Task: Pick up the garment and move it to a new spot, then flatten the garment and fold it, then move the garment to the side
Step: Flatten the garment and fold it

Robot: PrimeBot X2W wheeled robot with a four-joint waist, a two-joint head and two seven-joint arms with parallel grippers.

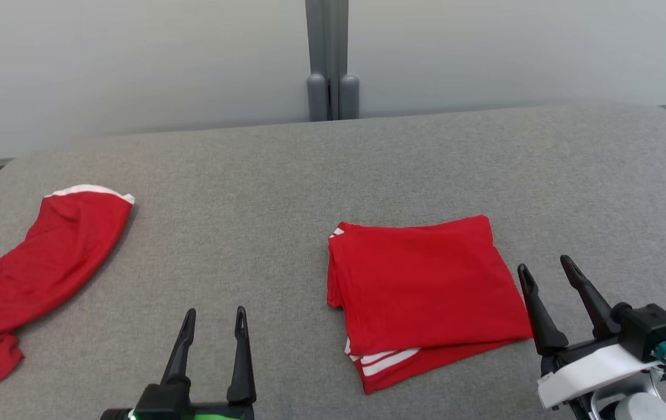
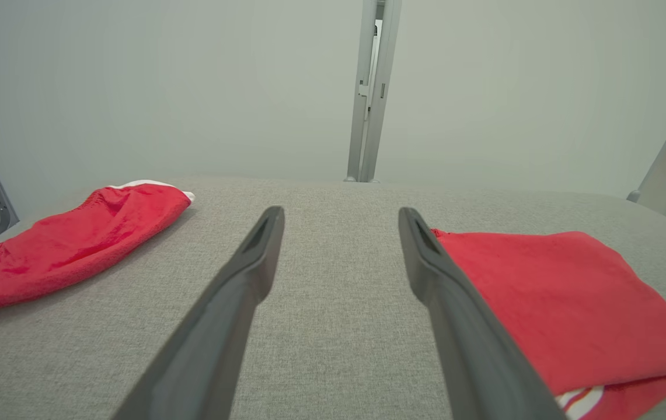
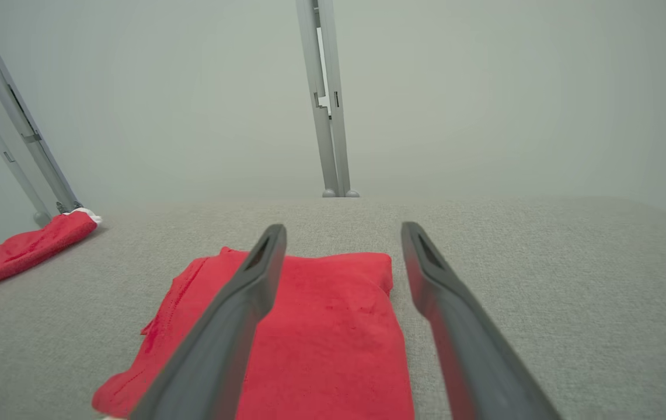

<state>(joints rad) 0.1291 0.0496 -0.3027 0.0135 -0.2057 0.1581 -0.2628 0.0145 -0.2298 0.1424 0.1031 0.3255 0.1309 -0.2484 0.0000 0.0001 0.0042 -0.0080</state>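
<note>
A red garment (image 1: 426, 289) with white stripes lies folded into a rough rectangle on the grey padded table (image 1: 286, 186), right of centre. It also shows in the left wrist view (image 2: 560, 297) and the right wrist view (image 3: 321, 332). My right gripper (image 1: 546, 271) stands open just off the fold's right edge, with nothing between its fingers. My left gripper (image 1: 215, 318) is open over bare table to the left of the folded garment, holding nothing.
A second red garment (image 1: 35, 274) with a white edge lies unfolded at the table's left edge, trailing off it. A grey post (image 1: 330, 58) stands against the pale wall behind the table. Bare grey surface lies between the two garments and along the back.
</note>
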